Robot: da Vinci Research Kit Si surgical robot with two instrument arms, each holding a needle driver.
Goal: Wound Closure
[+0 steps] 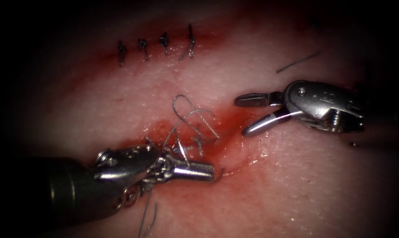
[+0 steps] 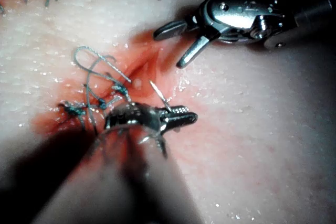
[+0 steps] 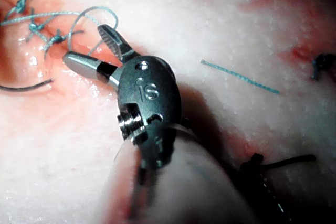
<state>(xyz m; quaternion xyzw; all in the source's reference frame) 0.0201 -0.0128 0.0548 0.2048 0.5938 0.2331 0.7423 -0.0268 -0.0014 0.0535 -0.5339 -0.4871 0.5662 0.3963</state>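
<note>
My left tool (image 1: 209, 169) lies low on the left side of the cut (image 1: 234, 141), jaws shut on the curved needle (image 2: 157, 94). They hold it behind its point, which sticks up free of the tissue (image 1: 296, 185). Grey thread (image 1: 185, 108) loops and tangles above these jaws, with knots by the cut. My right tool (image 1: 242, 115) hovers to the right of the cut with its jaws open and nothing between them. It also appears in the left wrist view (image 2: 169, 46) and in its own view (image 3: 85, 44), close to the thread loop (image 3: 92, 13).
A row of finished dark stitches (image 1: 164, 44) runs across the far tissue. A loose cut piece of thread (image 1: 297, 61) lies beyond the right tool. Red fluid (image 1: 221, 119) pools around the cut. A thread tail (image 1: 146, 218) trails under the left tool.
</note>
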